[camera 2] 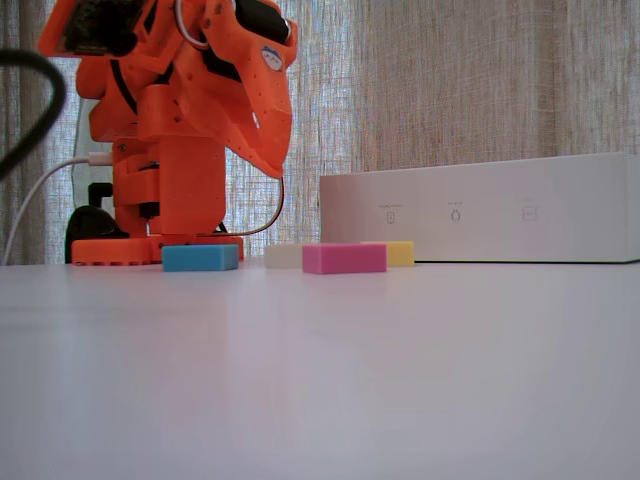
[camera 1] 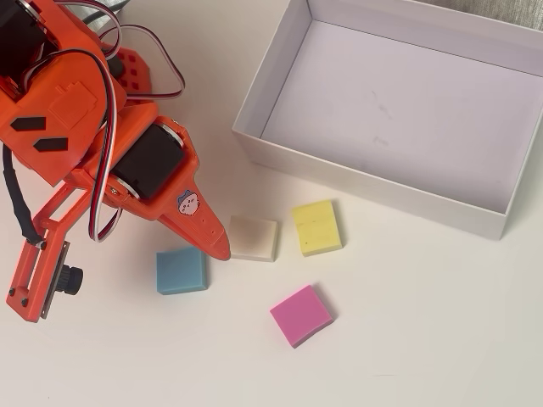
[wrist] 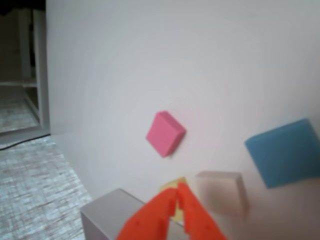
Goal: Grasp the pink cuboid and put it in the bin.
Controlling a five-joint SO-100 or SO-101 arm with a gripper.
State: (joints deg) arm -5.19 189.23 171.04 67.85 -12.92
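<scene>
The pink cuboid [camera 1: 301, 315] lies flat on the white table, in front of the other blocks and apart from them. In the fixed view the pink cuboid [camera 2: 344, 258] is the nearest block; in the wrist view the pink cuboid [wrist: 165, 133] sits mid-frame, beyond the fingertips. The bin [camera 1: 373, 182], a wide white box with low walls, stands at the upper right and holds nothing; the fixed view shows the bin [camera 2: 480, 207] behind the blocks. My orange gripper [camera 1: 222, 248] hangs shut and empty above the table, between the blue and cream blocks. Its tip [camera 2: 275, 168] is well above them.
A blue block [camera 1: 181, 270], a cream block [camera 1: 254, 237] and a yellow block [camera 1: 316, 226] lie in a loose row between the arm and the bin. The arm's orange base [camera 2: 155, 250] stands at the left. The table's left edge [wrist: 55, 135] shows in the wrist view.
</scene>
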